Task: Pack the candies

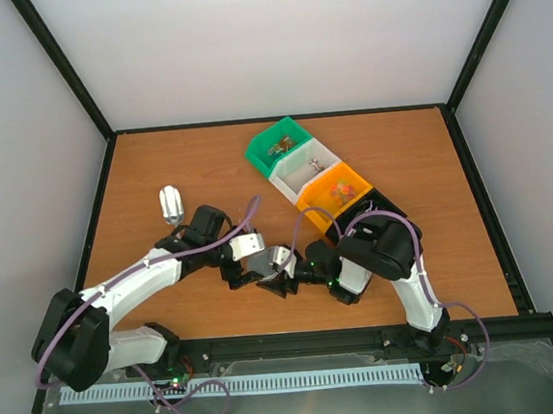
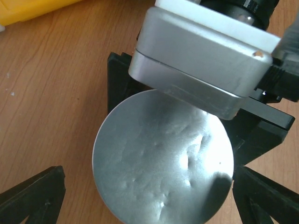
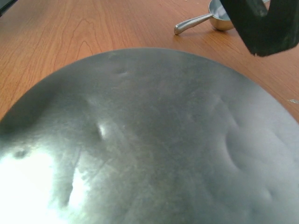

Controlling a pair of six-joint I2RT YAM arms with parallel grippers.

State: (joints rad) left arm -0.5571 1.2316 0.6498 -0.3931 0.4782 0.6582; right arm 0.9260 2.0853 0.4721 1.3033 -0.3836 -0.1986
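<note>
The candies lie as small wrapped sweets in the green bin (image 1: 278,149), the white bin (image 1: 306,169) and the orange bin (image 1: 339,192). A small round jar with a dull silver lid (image 2: 161,158) sits between both grippers at the table's middle; the lid fills the right wrist view (image 3: 149,140). My right gripper (image 1: 288,280) grips the jar from the right, its black fingers (image 2: 119,77) on either side of it, hidden in its own view. My left gripper (image 2: 149,196) is open, its fingers wide apart astride the lid, a gap showing on the left.
A black bin (image 1: 378,206) lies partly under the right arm, at the near end of the bin row. A metal scoop (image 1: 171,205) lies on the wooden table at the left; it also shows in the right wrist view (image 3: 208,18).
</note>
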